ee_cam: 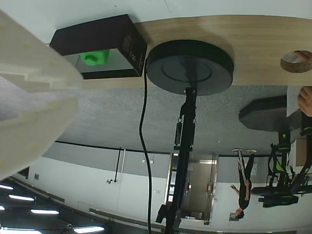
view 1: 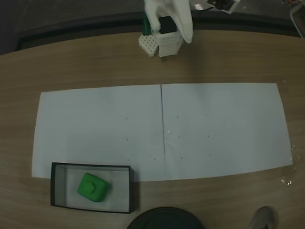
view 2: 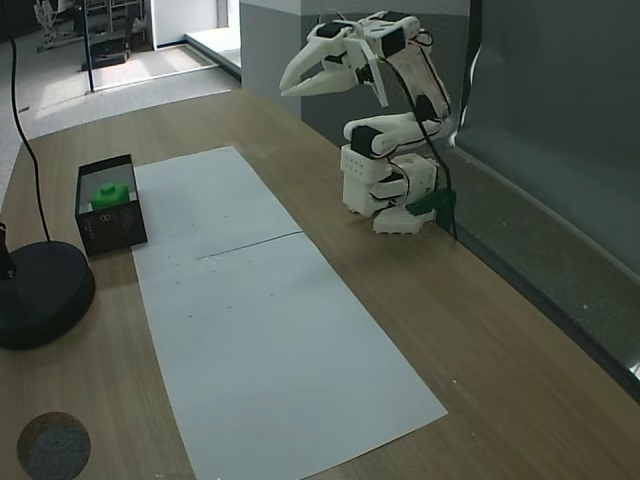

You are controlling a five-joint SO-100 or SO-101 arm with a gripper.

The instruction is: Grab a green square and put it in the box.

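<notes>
Inside the box (view 1: 59, 186), the green square (view 1: 93, 187).

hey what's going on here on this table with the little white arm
A small white robot arm sits folded back at its base at the far edge of the wooden table, its gripper raised in the air and holding nothing. The small bright green plastic block lies inside the shallow black-walled box, which stands at a corner of the white paper sheets, beside a round black stand base. Judging by that, the placing looks done.
</notes>
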